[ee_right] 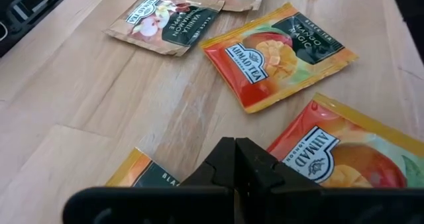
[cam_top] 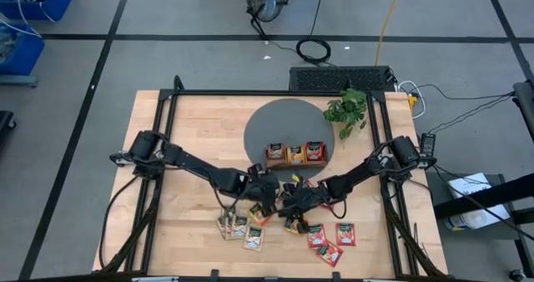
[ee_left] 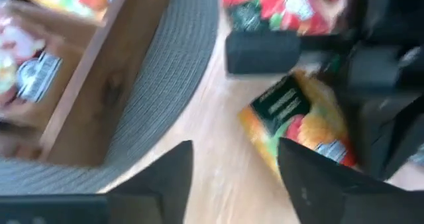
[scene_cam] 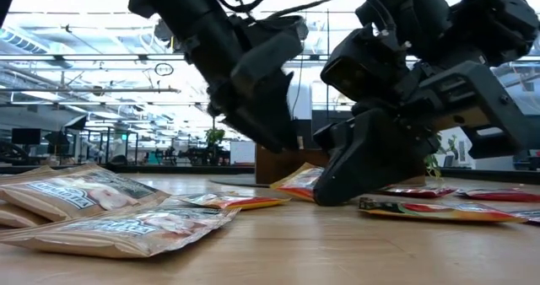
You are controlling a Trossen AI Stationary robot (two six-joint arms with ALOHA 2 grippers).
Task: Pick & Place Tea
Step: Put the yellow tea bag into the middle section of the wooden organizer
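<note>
Loose tea sachets lie flat on the wooden table: beige ones (cam_top: pixel 238 226) at the near left, red ones (cam_top: pixel 331 240) at the near right, orange ones (ee_right: pixel 278 52) between them. More sachets stand in the brown tray (cam_top: pixel 296 163) on the round grey mat (cam_top: pixel 275 119). My left gripper (ee_left: pixel 235 151) hangs open above the table just short of the mat, with an orange sachet (ee_left: pixel 298 118) lying on the wood ahead of its fingers. My right gripper (ee_right: pixel 235 148) is shut and low over the table beside it, between two orange sachets (ee_right: pixel 338 151). My right gripper's shut fingertips (scene_cam: pixel 337 192) come slanting down to the tabletop among the orange sachets. I cannot tell whether they touch the wood or a sachet, because the gripper itself hides the tips.
The two arms stand close together at the table's middle, just in front of the tray. A small green plant (cam_top: pixel 349 108) stands at the far right by the mat. Bare wood lies at the table's left and far left.
</note>
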